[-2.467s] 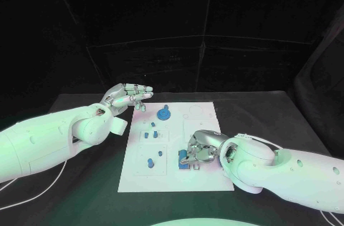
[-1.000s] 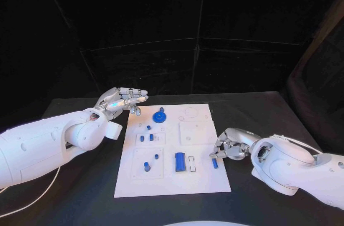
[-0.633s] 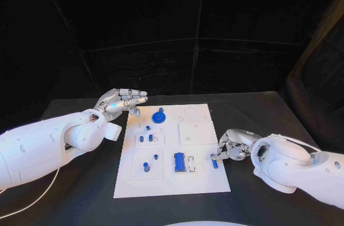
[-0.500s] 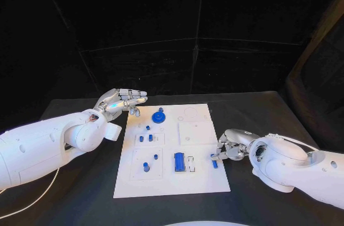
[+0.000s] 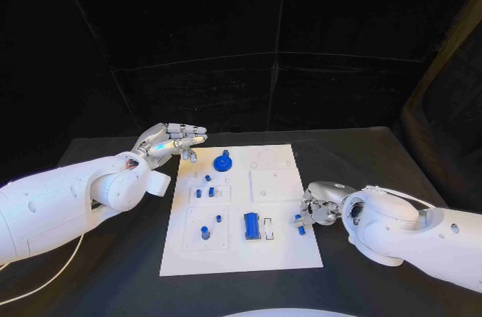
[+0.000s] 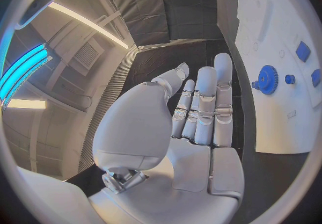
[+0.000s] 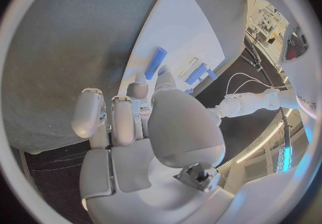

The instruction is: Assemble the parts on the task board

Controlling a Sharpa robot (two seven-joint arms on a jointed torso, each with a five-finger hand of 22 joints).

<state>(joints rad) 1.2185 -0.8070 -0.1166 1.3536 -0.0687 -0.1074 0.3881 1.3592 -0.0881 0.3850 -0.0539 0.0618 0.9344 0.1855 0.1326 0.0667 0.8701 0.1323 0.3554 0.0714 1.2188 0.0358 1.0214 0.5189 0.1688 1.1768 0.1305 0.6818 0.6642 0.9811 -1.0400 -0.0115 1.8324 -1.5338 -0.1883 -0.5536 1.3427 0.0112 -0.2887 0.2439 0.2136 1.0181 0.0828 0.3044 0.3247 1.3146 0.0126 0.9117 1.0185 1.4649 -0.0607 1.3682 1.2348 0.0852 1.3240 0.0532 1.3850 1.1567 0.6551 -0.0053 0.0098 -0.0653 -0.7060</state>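
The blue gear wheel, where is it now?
In the head view, the blue gear wheel sits at the task board's far end, near the left hand.

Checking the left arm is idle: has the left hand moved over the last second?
No. The left hand hovers open off the task board's far left corner, just as it did a second ago.

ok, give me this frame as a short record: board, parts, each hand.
board: white task board flat on the black table
parts: blue gear at far end; blue block near end; small blue bar at the board's right edge
left hand: raised beside the board's far left corner, fingers apart, holds nothing
right hand: at the right edge, fingertips by the bar; grip unclear
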